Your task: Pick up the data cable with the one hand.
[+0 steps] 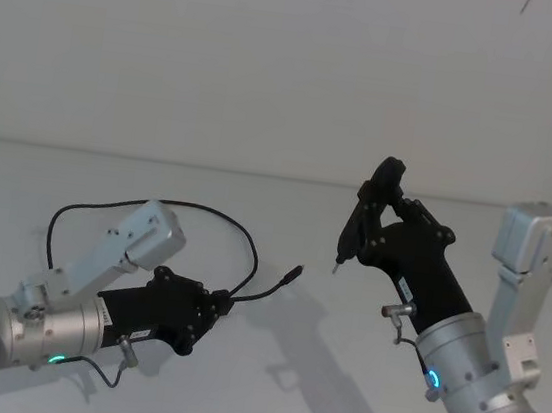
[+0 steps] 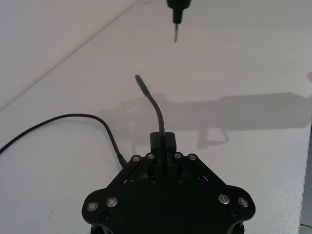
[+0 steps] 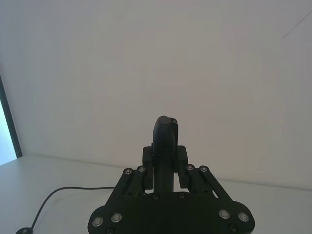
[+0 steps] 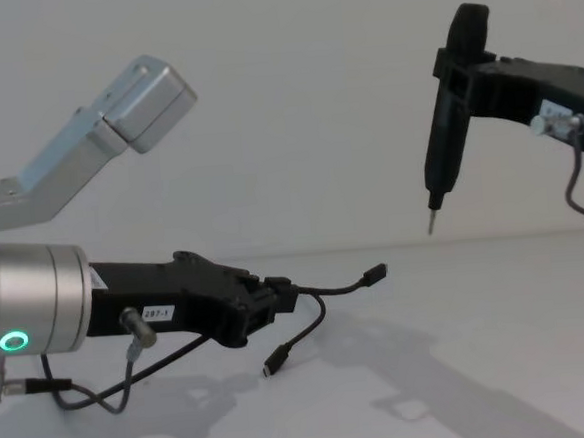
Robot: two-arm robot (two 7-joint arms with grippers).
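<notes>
My left gripper (image 1: 221, 306) (image 2: 163, 141) (image 4: 278, 302), black and forked on a silver cylinder with a green ring light, is shut on the data cable (image 1: 205, 210) (image 2: 157, 109) (image 4: 342, 289) close to one end. That end's small plug (image 1: 294, 271) (image 4: 376, 272) sticks out past the fingers. The rest of the thin black cord loops back behind the left arm. Its other plug (image 4: 273, 364) hangs low near the tabletop. My right gripper (image 1: 371, 213) (image 3: 165, 146) is raised at the right, shut on a slim black tool (image 4: 446, 128) whose metal tip (image 1: 337, 267) points down.
The white tabletop (image 1: 333, 395) meets a plain white wall behind. A short grey robot wire (image 4: 84, 396) hangs under the left wrist. The tool's tip (image 2: 175, 35) hovers well beyond the cable's free plug.
</notes>
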